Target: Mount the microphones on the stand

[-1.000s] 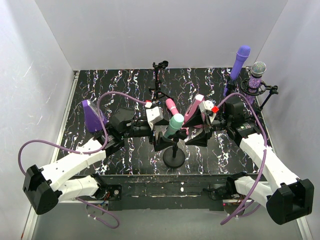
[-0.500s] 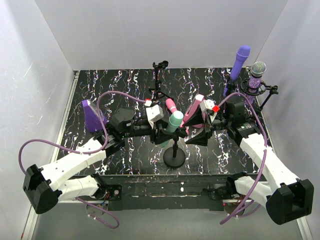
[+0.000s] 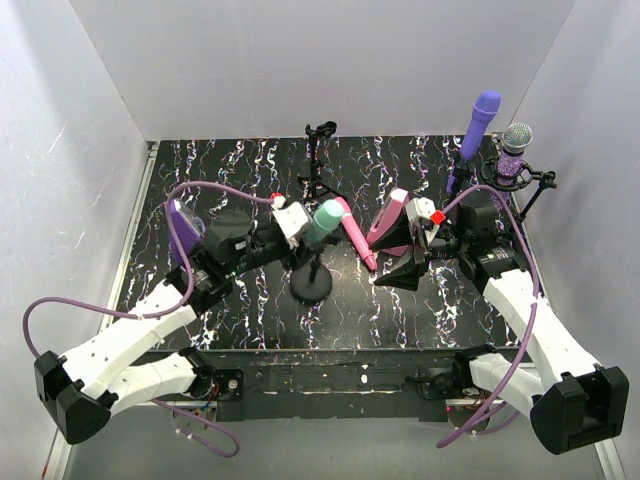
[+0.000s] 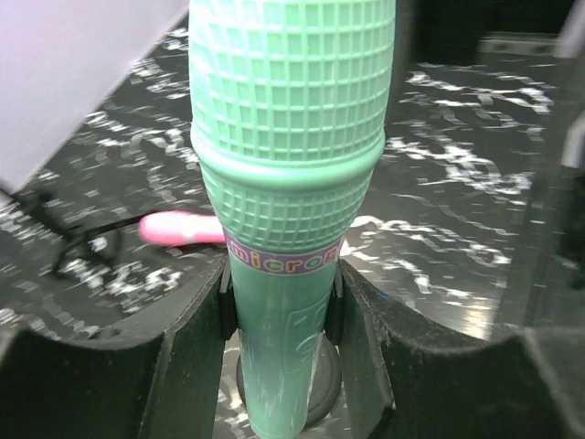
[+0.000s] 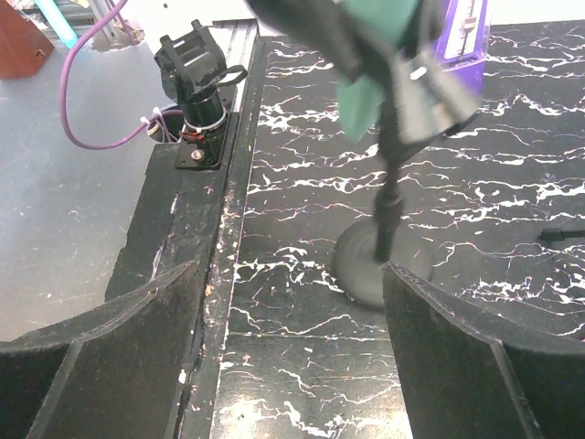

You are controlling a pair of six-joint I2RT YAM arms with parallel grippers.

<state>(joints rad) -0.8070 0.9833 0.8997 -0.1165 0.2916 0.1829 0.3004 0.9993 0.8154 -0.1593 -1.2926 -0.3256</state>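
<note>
If clipped, microphone [image 4: 288,137] in left pincer [image 4: 280,302].

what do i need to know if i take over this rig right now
Left gripper: shut on the mint green microphone, which appears seated on the round-base stand.
Right gripper: open, empty, raised beside the pink wedge block.
Done: plain purple microphone and glittery purple microphone upright in stands at back right.
Left to do: pink microphone lies on the table; the stand at the back centre is empty. Check the mint seat, release, then mount the pink one.
</note>
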